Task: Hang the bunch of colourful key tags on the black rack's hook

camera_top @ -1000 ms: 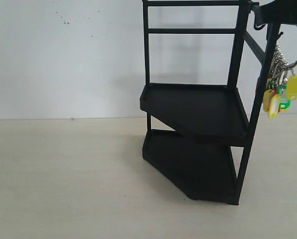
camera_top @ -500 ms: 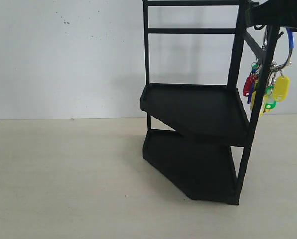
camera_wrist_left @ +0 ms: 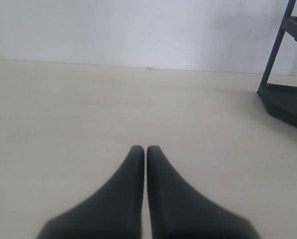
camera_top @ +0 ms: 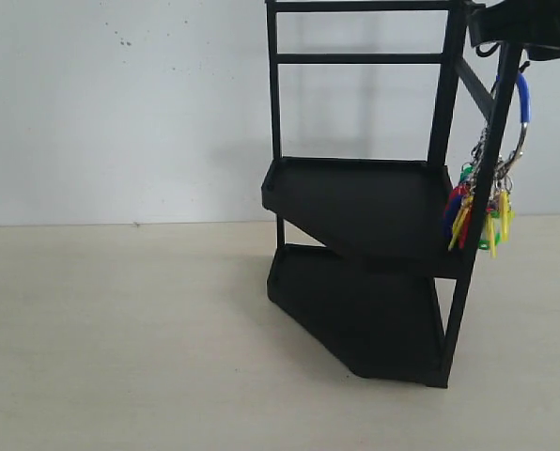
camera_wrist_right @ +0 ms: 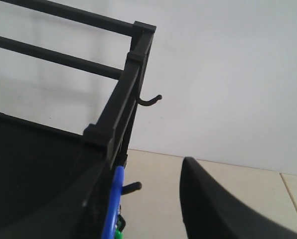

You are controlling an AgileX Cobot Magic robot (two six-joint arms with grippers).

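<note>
Exterior view: 1 black rack [camera_top: 369, 202] with 2 trays stands on the counter [camera_top: 120, 338]. 1 colourful key tag bunch [camera_top: 477, 211] dangles beside the front post. Its blue loop [camera_top: 522, 99] runs up toward the right hand [camera_top: 534, 23], and the tags overlap too much to count.

Left wrist view: the left hand [camera_wrist_left: 142, 148] hovers over the counter, its 2 fingers pressed together on nothing.

Right wrist view: 2 prongs show, the curved J-hook [camera_wrist_right: 151, 101] and, lower, the hook [camera_wrist_right: 132, 187], with the loop against the post at its root. 2 fingers show [camera_wrist_right: 213, 209], apart, so the hand grips nothing. The loop should seat behind the upturned tip.
</note>
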